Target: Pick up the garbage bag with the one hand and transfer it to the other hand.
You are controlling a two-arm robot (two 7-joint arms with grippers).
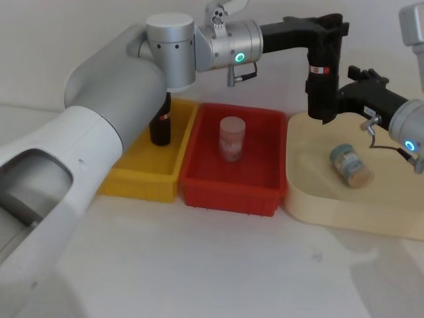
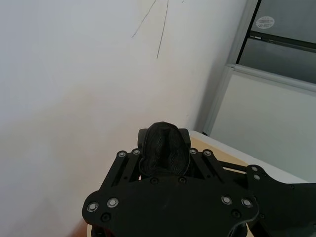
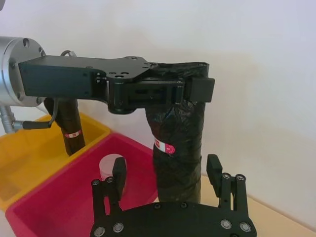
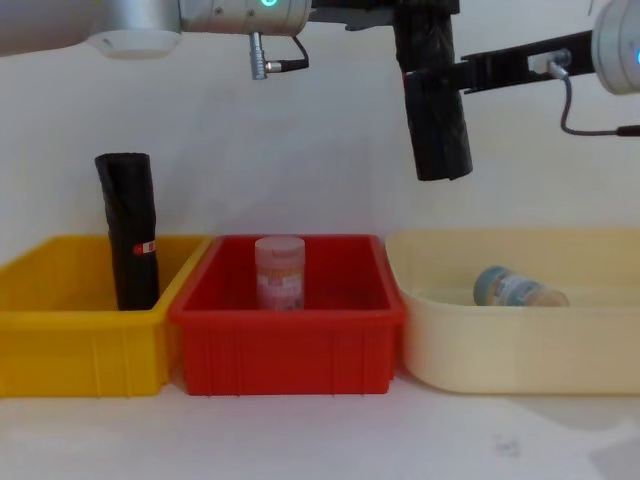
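Black crinkly-plastic garbage bag roll [image 1: 322,86] hangs above the edge of the cream plastic tray [image 4: 500,365], clamped at its top by the green-lit left gripper [image 1: 324,30], with the blue-lit right gripper [image 3: 166,173] open around its lower half; letting go before that one closes could drop it.

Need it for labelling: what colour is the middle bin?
The middle bin is red; clearest in the chest view.

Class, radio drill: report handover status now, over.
Left gripper shut on garbage bag top, bag aloft. Right gripper open, straddling bag's lower half. Nothing blocking; cream tray below.
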